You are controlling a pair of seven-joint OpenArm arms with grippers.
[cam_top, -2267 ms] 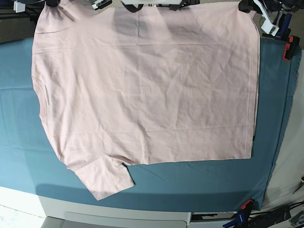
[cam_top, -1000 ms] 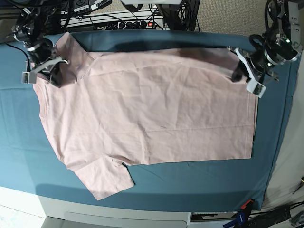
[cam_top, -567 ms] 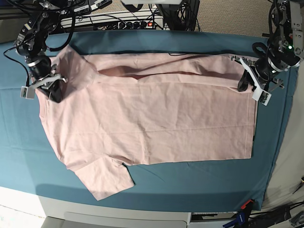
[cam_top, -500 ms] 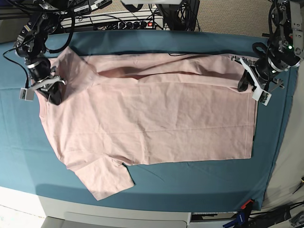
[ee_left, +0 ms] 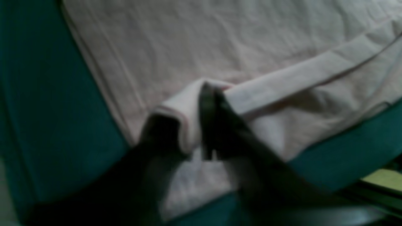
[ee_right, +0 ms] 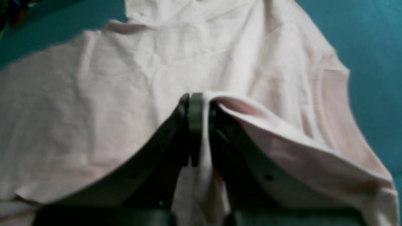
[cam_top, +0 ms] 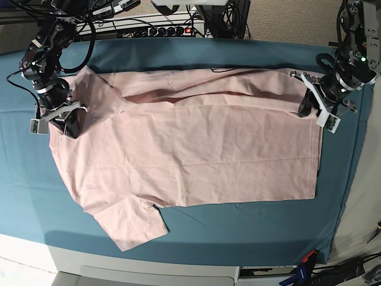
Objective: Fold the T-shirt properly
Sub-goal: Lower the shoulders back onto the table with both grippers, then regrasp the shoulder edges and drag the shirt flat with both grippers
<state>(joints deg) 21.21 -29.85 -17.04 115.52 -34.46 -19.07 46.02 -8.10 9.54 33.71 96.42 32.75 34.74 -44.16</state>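
Note:
The pale pink T-shirt [cam_top: 190, 149] lies spread, plain side up, on the teal cloth [cam_top: 238, 226], with one sleeve [cam_top: 134, 223] pointing to the near left. My right gripper [cam_top: 59, 119] is at the shirt's left shoulder, close to the collar. In the right wrist view that gripper [ee_right: 202, 103] is shut on a raised fold of the T-shirt [ee_right: 94, 94]. My left gripper [cam_top: 309, 102] is at the far right hem corner. In the left wrist view its jaws [ee_left: 185, 116] are shut on the hem of the T-shirt [ee_left: 220, 47].
Cables and a power strip [cam_top: 149, 24] run along the far edge. A red clamp [cam_top: 308, 257] holds the teal cloth at the near right corner. The white table front [cam_top: 59, 262] shows at the near left. Teal cloth borders the shirt on every side.
Both arms brought the raised far edge of the shirt nearer, over the rest of the shirt. The right gripper moved well nearer, and the left gripper's jaws stayed shut.

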